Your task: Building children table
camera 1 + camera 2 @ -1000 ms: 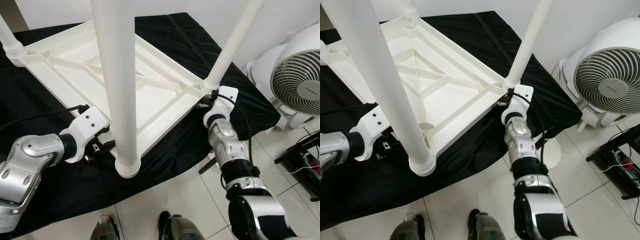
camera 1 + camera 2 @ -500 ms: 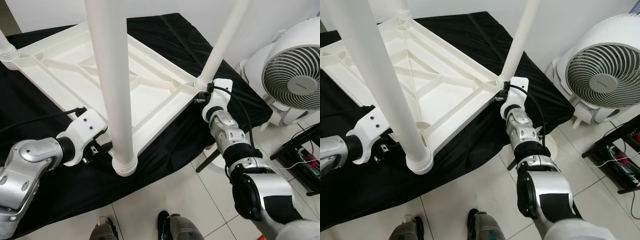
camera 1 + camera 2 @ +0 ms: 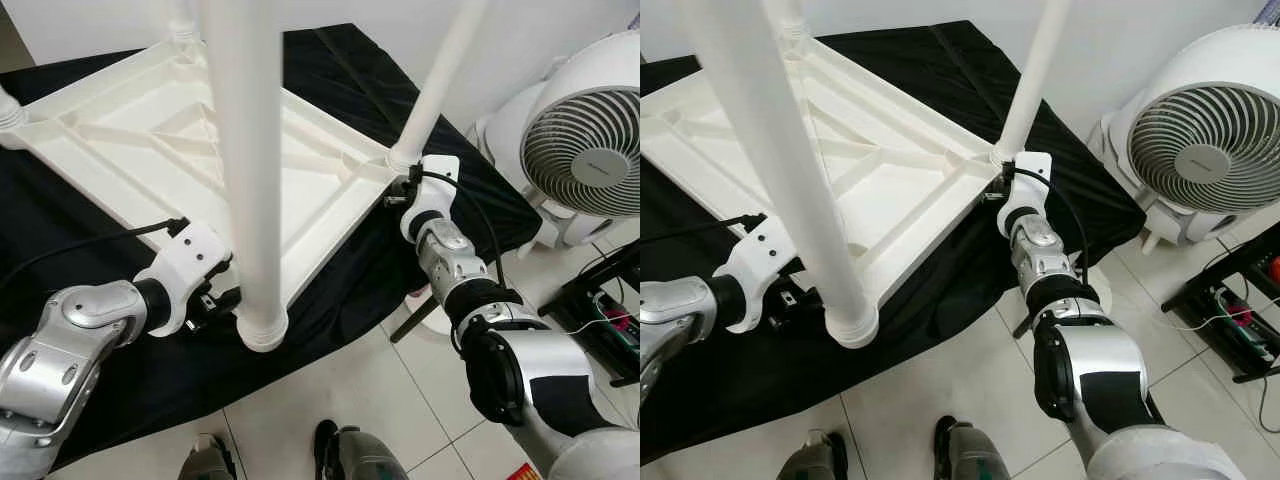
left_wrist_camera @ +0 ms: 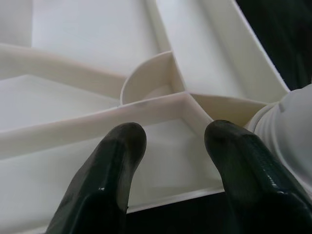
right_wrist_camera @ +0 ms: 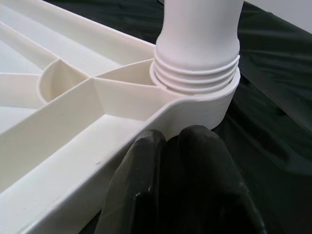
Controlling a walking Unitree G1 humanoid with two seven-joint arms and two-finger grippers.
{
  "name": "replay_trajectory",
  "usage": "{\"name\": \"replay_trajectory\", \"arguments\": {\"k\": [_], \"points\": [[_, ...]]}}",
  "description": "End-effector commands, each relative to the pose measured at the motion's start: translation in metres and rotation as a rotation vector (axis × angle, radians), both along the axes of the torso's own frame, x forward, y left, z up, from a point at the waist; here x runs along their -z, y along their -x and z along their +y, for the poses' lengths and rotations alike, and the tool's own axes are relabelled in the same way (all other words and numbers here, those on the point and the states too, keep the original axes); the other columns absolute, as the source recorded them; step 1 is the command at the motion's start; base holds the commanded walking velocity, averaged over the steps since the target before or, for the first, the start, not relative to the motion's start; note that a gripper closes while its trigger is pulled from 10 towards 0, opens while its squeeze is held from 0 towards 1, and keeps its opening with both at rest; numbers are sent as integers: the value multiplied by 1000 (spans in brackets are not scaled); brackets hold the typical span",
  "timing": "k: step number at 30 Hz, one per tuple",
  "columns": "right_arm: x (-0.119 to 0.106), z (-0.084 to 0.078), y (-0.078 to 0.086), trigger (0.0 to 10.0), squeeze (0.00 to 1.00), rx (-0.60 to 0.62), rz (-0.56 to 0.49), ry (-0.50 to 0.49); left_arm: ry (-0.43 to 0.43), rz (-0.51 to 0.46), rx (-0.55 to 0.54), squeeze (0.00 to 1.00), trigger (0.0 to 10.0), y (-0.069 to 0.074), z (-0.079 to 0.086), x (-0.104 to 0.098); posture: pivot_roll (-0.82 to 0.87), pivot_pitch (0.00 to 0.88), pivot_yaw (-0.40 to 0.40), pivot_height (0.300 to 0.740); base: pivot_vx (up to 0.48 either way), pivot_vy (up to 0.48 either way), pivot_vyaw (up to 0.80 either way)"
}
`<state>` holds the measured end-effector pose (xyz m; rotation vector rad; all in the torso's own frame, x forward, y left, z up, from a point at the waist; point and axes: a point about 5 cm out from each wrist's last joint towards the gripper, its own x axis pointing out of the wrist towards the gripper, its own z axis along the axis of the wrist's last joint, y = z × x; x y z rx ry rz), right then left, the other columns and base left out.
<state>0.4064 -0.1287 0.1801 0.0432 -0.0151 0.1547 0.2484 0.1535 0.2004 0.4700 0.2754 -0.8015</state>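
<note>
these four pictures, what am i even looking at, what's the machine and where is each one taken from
This is a humanoid robot with two silver arms, each ending in two black fingers. The two wide pictures come from cameras in its head, looking down; its feet show at the bottom. The two close-ups come from a camera on each wrist, looking along that arm's fingers.

On a black cloth lies a white plastic children's table, upside down, with white legs standing up from its corners. A white fan stands on the tiled floor to the robot's right.

The left gripper is at the table's near edge beside the nearest leg, fingers open over the rim. The right gripper is at the corner where another leg is screwed in, fingers closed together just below the socket. Neither holds anything.
</note>
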Motion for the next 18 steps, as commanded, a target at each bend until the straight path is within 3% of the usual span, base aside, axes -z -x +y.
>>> {"name": "replay_trajectory", "arguments": {"k": [1,7,10,11,12,13,18], "points": [[-10,26,0,10000,0,-111,-47,9,33,-4,78,0,10000,6,-15,-4,126,202,-68,740,0,0,0],[-7,16,3,10000,0,-83,-83,1,34,-12,43,0,10000,5,-12,-1,122,197,-69,740,0,0,0],[-5,1,8,10000,0,-48,-143,0,39,-65,-22,0,10000,-3,-4,-3,123,192,-69,740,0,0,0],[-5,-3,9,10000,169,-36,-155,-12,51,-80,-40,0,10000,-5,-3,-5,124,191,-69,740,0,0,0],[-5,-3,9,10000,169,-36,-155,-12,51,-80,-40,0,10000,-5,-3,-5,124,191,-69,740,0,0,0],[-6,-11,12,10000,1000,-29,-189,-14,73,-119,-84,0,10000,-10,2,-9,123,187,-70,740,0,0,0],[-7,-17,21,10000,1000,-70,-231,-40,104,-168,-127,0,10000,-15,7,-14,124,177,-74,740,0,0,0]]}}
